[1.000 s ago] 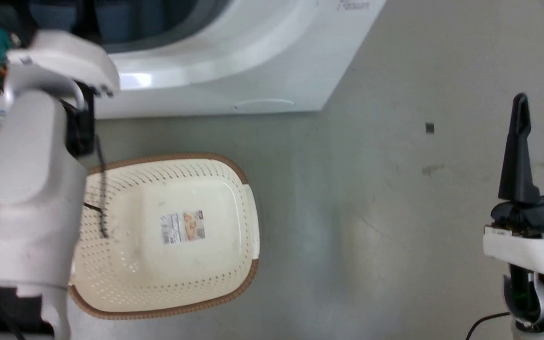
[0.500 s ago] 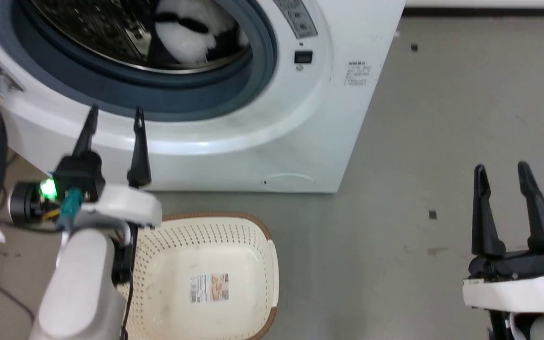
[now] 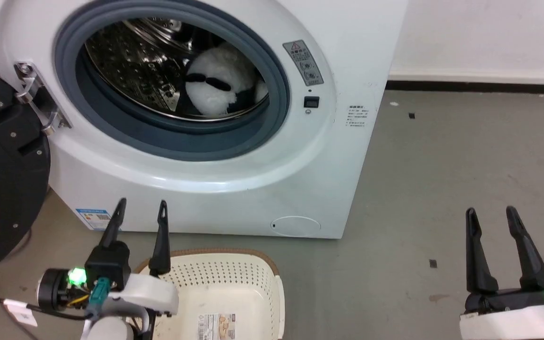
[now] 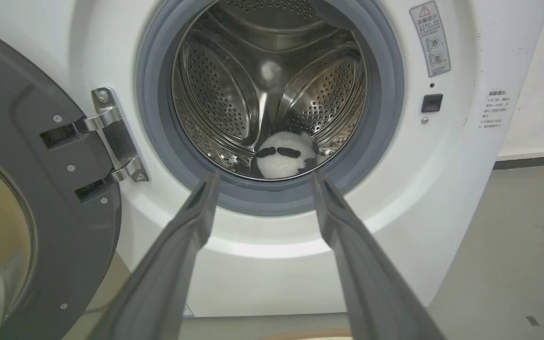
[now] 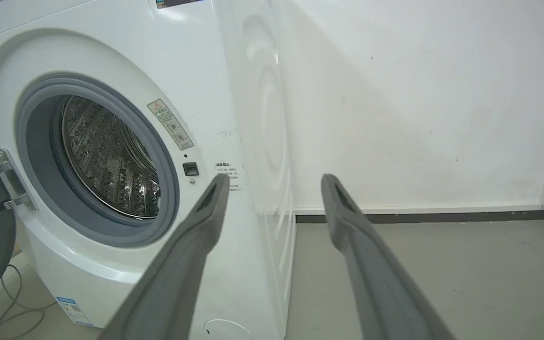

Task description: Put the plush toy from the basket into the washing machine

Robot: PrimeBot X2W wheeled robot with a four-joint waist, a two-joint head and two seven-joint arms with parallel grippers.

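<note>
Plush toy [image 3: 213,92] lies inside the washing machine [image 3: 234,198] (job looks done); left gripper [image 3: 141,202] and right gripper [image 3: 489,209] fingers apart, empty.

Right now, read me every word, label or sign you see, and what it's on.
Nothing reads clearly.
Grey sticker on the washing machine: warning triangle, print too small.
Small notice beside it: blurred.
Blue label low on front: too small.
Bottom label in the basket: too small.

1 washing machine [image 3: 234,198], 1 plush toy [image 3: 215,89], 1 basket [image 3: 234,276].
</note>
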